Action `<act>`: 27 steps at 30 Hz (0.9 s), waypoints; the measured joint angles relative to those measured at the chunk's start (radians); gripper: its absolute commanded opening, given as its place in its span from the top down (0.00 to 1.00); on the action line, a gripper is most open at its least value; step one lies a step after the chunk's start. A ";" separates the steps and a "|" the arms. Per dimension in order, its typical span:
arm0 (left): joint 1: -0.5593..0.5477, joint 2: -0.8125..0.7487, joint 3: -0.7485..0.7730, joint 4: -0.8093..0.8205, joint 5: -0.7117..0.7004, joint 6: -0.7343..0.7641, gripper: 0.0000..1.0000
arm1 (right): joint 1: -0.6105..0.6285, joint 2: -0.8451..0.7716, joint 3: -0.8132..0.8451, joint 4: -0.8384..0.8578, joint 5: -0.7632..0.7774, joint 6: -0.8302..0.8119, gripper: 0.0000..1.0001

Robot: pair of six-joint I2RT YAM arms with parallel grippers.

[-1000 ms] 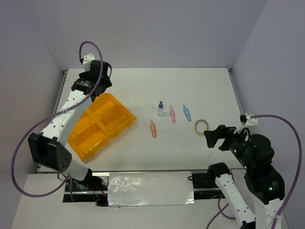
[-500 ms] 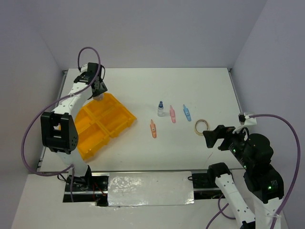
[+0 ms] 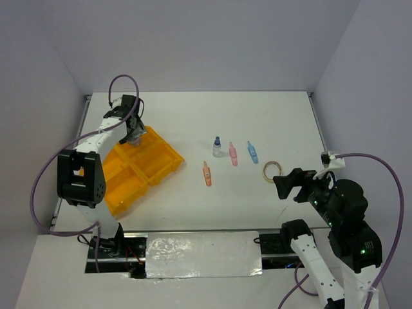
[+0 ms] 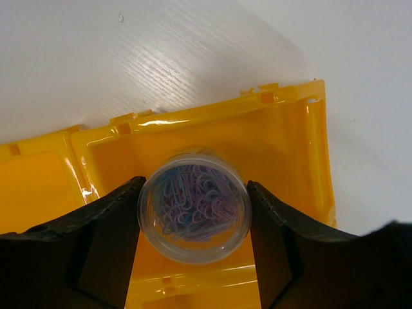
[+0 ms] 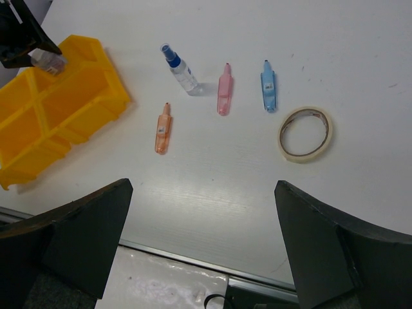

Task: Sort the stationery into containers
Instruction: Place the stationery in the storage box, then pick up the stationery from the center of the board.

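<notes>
At the tray's (image 3: 116, 193) far corner, the left gripper (image 3: 135, 133) stood partly closed with both jaws pressed on the sides of a round jar (image 4: 193, 214), holding it over the corner compartment (image 4: 283, 148). Whether the jar's base touched the floor there could not be told.

The likeliest slip was the grip itself. The jar was clear, smooth and curved, the pads met it only along narrow lines, and a twist could have let it rotate out. Dropped from any height onto hard, glossy plastic, it might have bounced, tipped over or rolled against the divider. A jaw catching the thin translucent yellow-orange wall could also have shoved the light tray across the slick white table (image 3: 193, 112). Inside the jar lay a tangle of blue and purple paper clips (image 4: 196, 206).

Right of the tray and well apart from it lay a short tapered orange piece (image 5: 163, 129), a clear spray bottle (image 5: 180, 69) with a dark blue cap, a pink piece (image 5: 224, 96) and a blue piece (image 5: 269, 85). Farthest from the tray was a flat beige tape ring (image 5: 297, 156). The right gripper (image 5: 205, 244) hung spread wide and empty, off the tray's right and nearest that ring.
</notes>
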 measured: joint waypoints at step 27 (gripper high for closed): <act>-0.589 -0.355 -0.152 0.459 0.126 0.282 0.01 | 0.000 0.014 -0.072 0.037 -0.061 0.006 0.00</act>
